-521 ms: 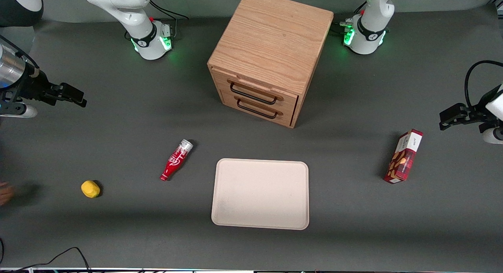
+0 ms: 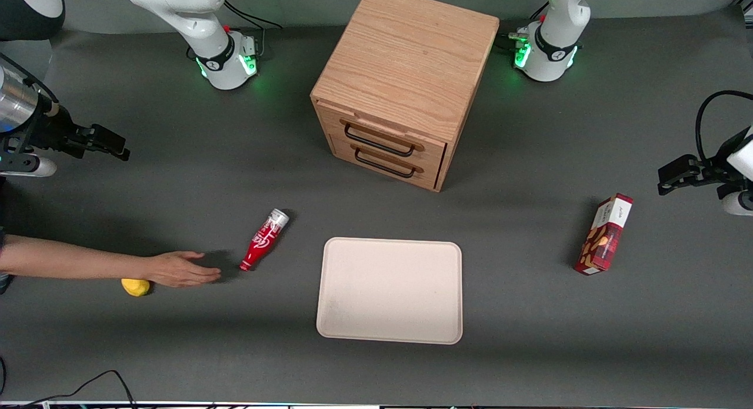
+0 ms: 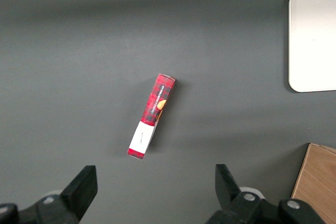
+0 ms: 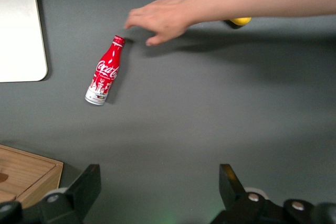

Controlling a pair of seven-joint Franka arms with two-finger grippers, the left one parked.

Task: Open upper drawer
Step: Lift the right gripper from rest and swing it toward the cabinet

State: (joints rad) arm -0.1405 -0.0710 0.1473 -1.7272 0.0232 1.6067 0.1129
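right gripper, fingers spread and empty, hovers toward the working arm's end of the table, well apart from the closed upper drawer; it should hook the black handle squarely and pull straight out.

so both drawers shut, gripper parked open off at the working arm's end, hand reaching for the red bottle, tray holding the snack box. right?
Not the tray: front view shows the snack box on the table toward the parked arm's end. Drawers, upper drawer included, shut; gripper open; hand near the bottle.
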